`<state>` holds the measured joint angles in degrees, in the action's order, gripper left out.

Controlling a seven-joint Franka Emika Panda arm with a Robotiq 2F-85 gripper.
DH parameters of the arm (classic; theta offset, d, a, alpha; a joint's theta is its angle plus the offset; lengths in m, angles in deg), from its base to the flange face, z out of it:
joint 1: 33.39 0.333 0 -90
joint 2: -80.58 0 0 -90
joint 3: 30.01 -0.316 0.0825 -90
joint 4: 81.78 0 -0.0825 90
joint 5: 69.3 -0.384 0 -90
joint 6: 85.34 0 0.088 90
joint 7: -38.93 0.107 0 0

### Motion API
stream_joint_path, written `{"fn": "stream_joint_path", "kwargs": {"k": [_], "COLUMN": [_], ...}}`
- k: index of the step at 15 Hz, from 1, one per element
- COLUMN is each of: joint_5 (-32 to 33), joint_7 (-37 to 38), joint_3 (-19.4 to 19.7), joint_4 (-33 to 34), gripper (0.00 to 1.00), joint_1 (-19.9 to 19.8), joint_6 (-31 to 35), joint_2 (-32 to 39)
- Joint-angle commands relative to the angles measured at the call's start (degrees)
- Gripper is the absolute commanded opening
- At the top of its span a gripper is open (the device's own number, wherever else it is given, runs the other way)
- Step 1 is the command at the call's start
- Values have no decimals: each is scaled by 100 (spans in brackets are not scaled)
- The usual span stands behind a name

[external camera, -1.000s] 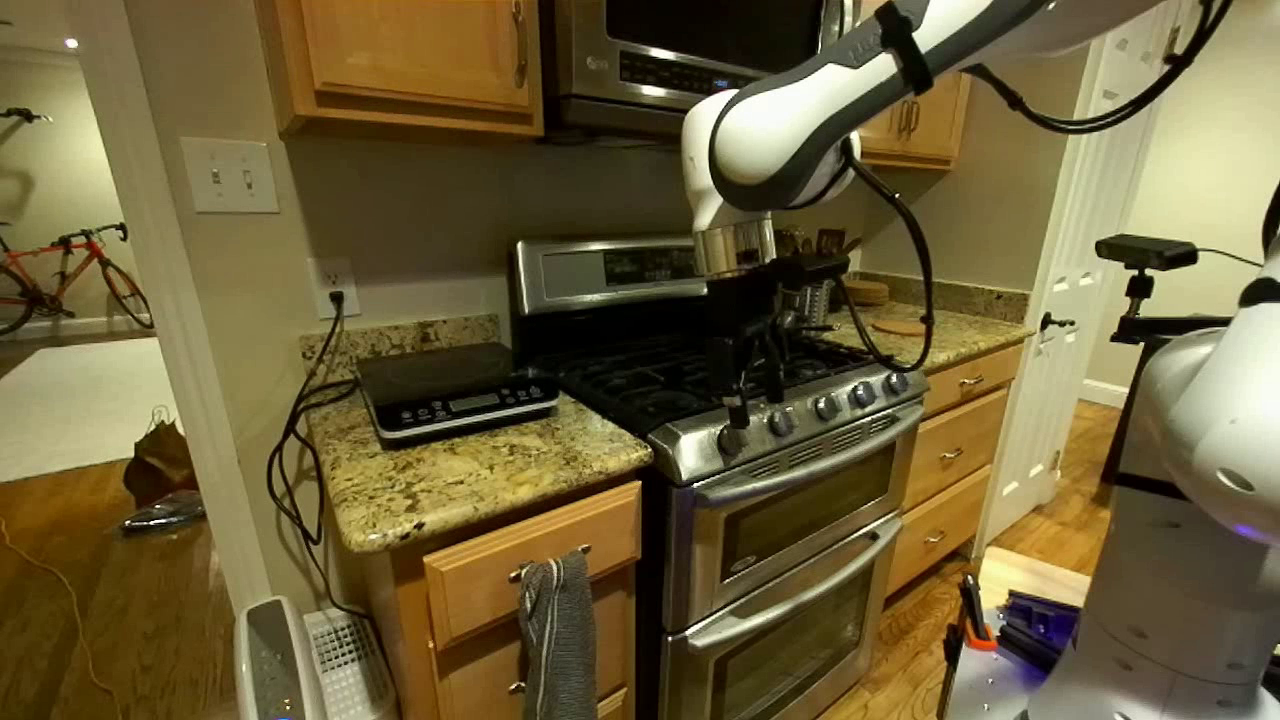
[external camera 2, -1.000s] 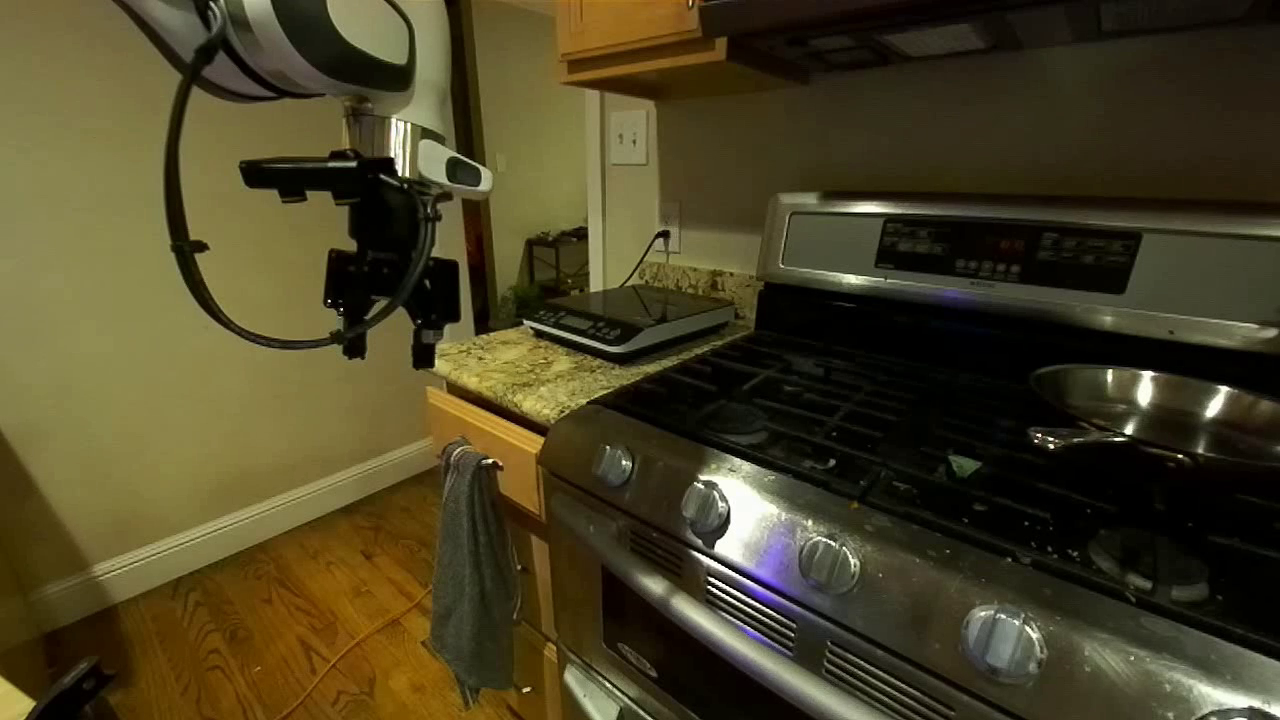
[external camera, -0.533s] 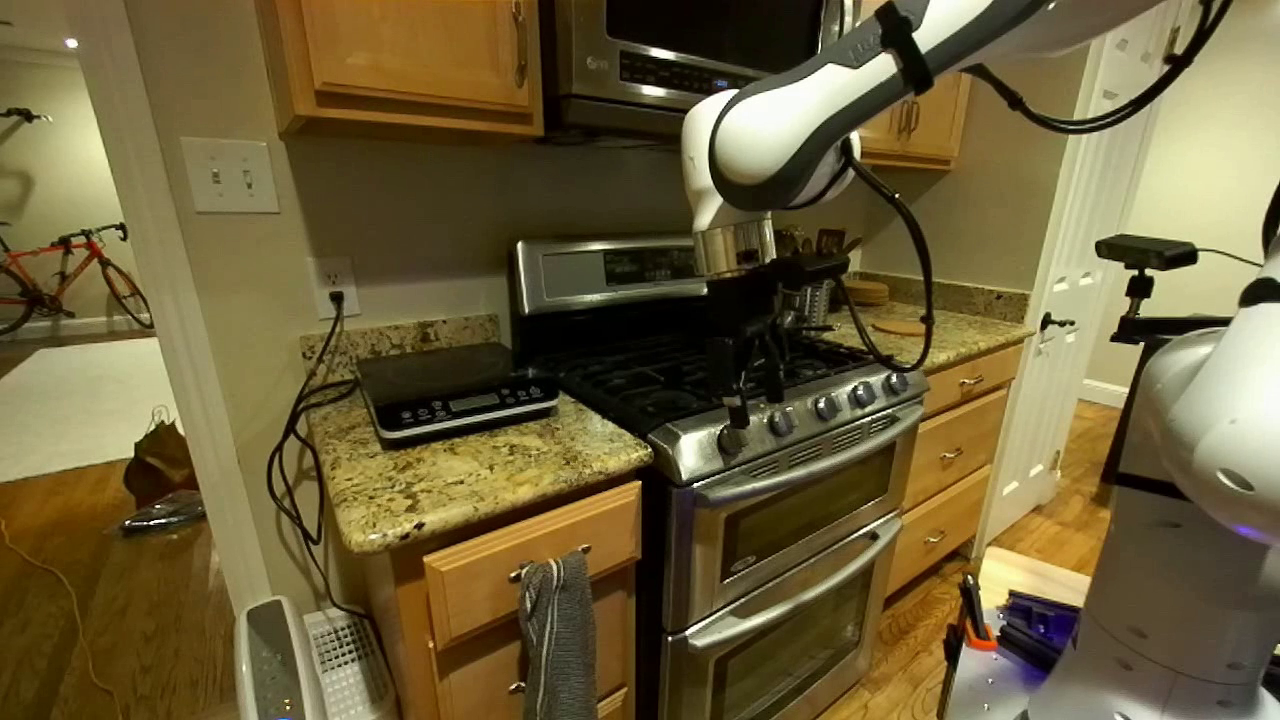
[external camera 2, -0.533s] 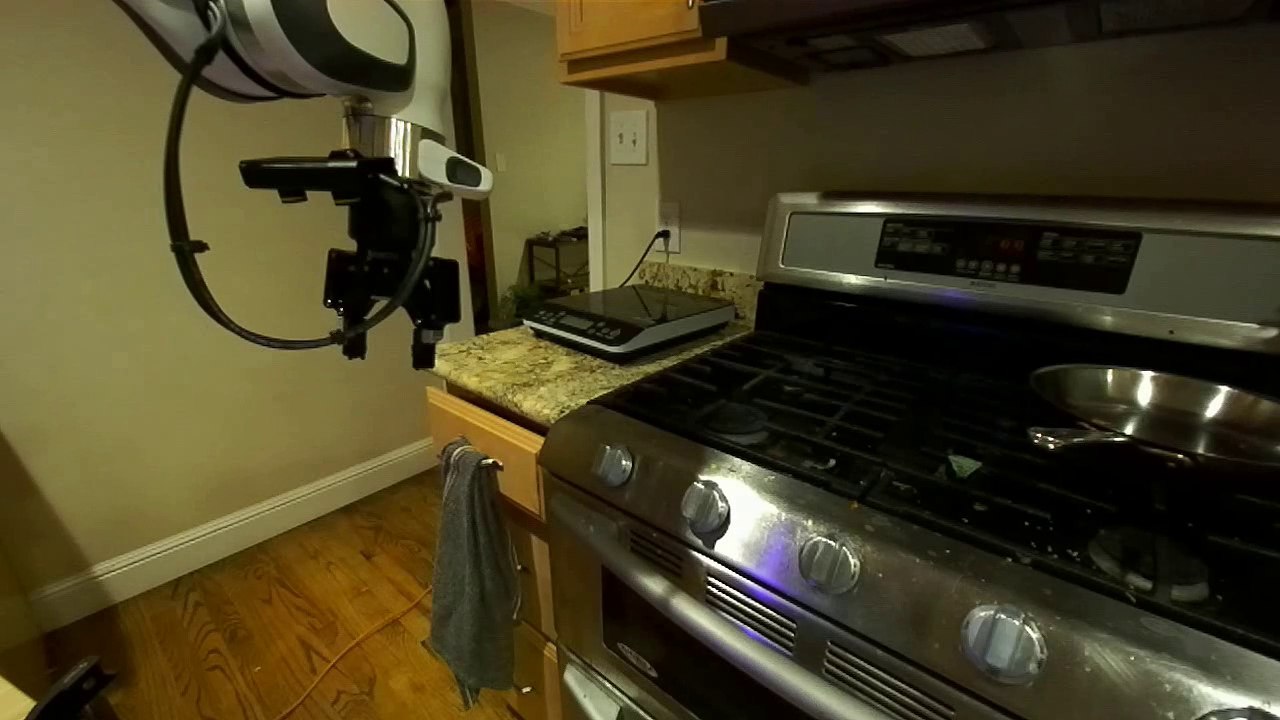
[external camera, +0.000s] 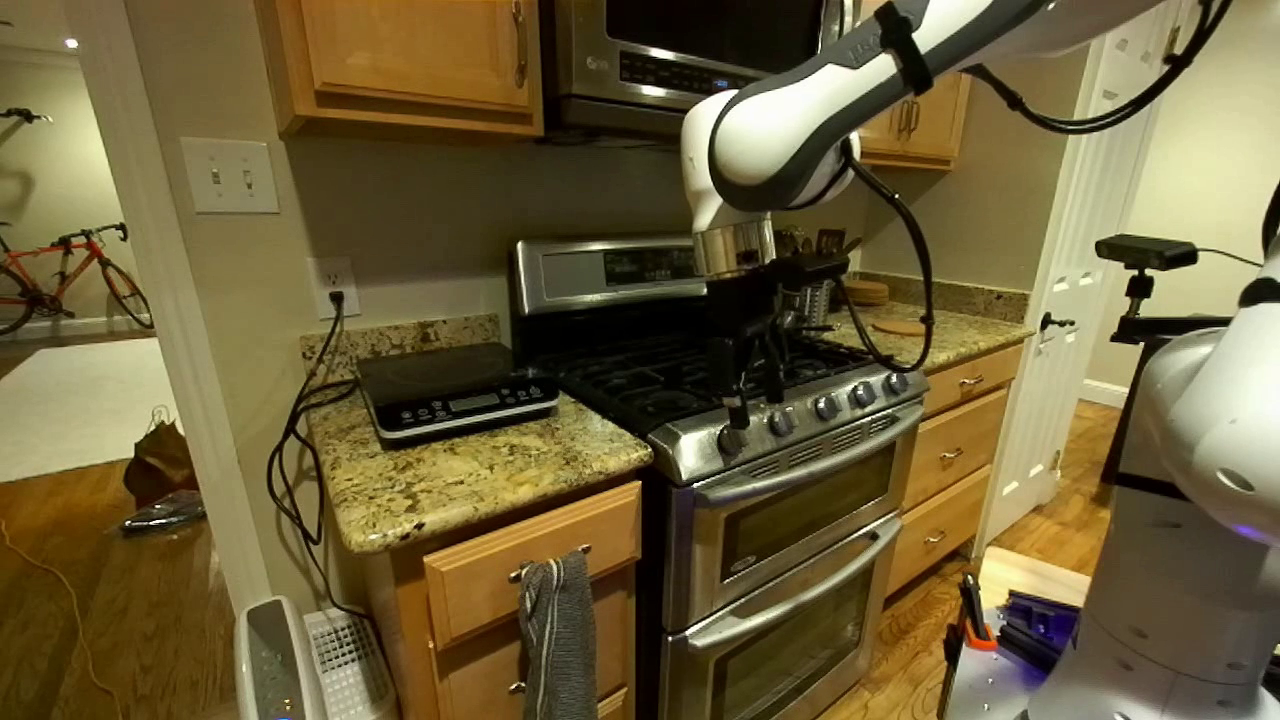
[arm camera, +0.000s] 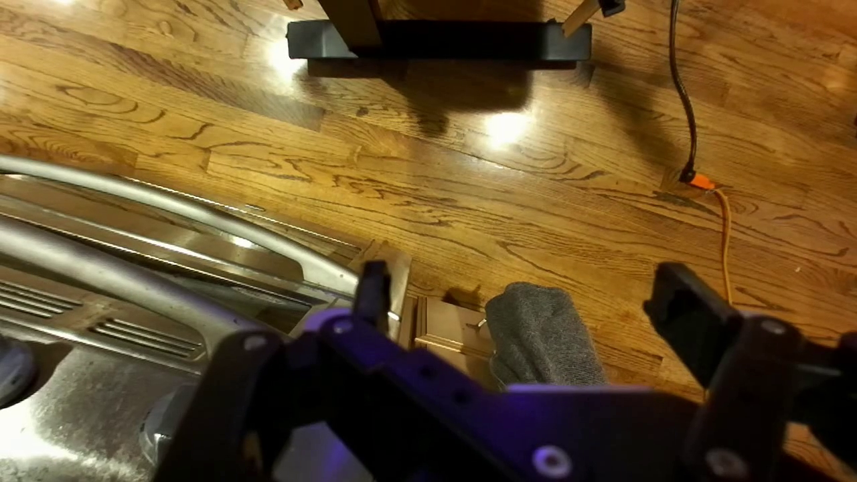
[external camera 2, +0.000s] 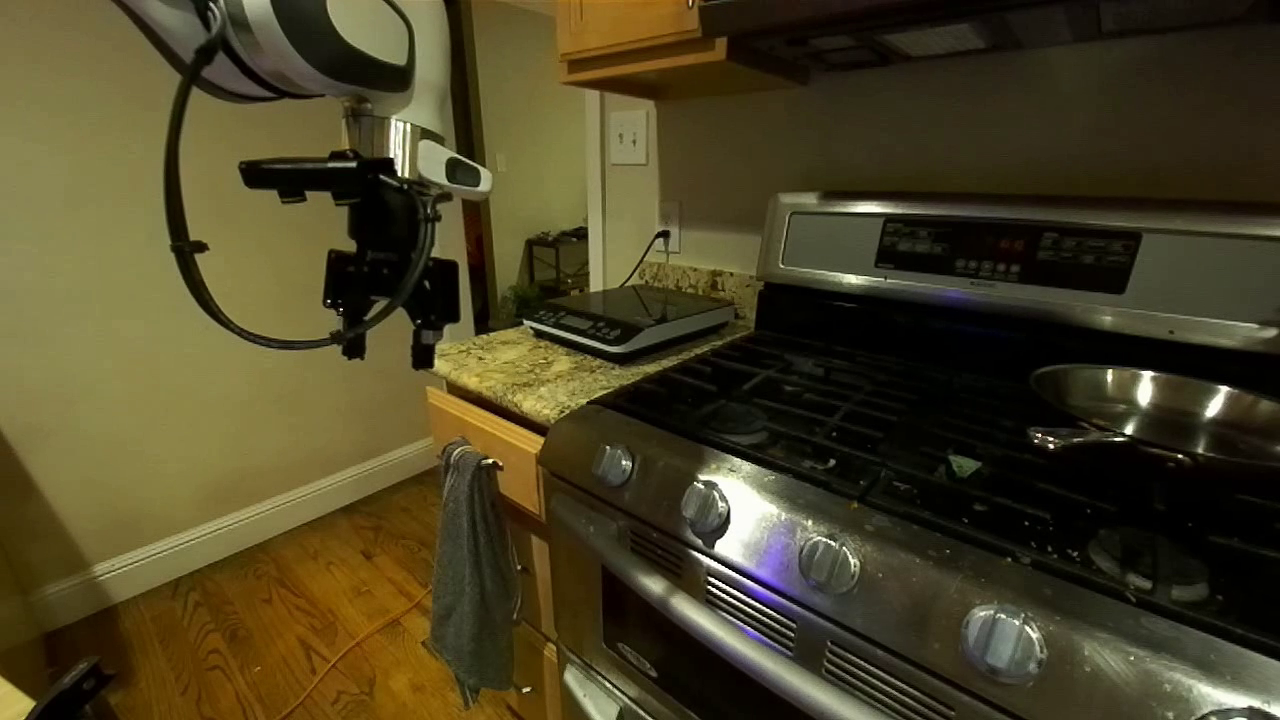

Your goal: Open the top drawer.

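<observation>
Wrist view: the pincer [arm camera: 522,278] reaches in from the bottom of the frame, its fingers [arm camera: 693,321] spread wide and holding nothing. A grey towel [arm camera: 542,338] shows between them, but it hangs farther down and is not touched. In an exterior view the pincer points tips down, left of centre, higher than the drawer and near the front corner of the bench [external camera 2: 510,370] as it appears there.

The top drawer [external camera: 480,582], the thing to be opened, is in the lower left half of the frame in an exterior view, just under the bench. It looks closed or nearly so. The towel is draped over its handle [external camera: 518,573], hiding the middle and leaving the ends bare. A hot plate [external camera: 455,395] rests on the bench, and the stove [external camera: 780,520] stands to the right of the drawer.

As for change, I can make out none: in both exterior views the arm [external camera: 800,140], towel and drawer stand as they did a second ago. So I judge that the pull has not begun. The next move probably calls for lowering the pincer toward the handle, where the towel could bunch up or slip.
</observation>
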<state>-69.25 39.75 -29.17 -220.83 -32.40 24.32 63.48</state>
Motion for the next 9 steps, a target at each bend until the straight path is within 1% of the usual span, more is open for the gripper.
{"fn": "stream_joint_path", "kwargs": {"k": [1,4,7,9], "joint_5": [-171,-258,-369,-129], "joint_7": [-275,-417,-428,-331], "joint_3": [-27,-118,-301,-520], "joint_4": [-95,-354,-642,-787], "gripper": [100,100,100,100], "joint_1": [52,157,311,425], "joint_6": [283,1066,1884,2300], "joint_2": [161,293,430,515]}}
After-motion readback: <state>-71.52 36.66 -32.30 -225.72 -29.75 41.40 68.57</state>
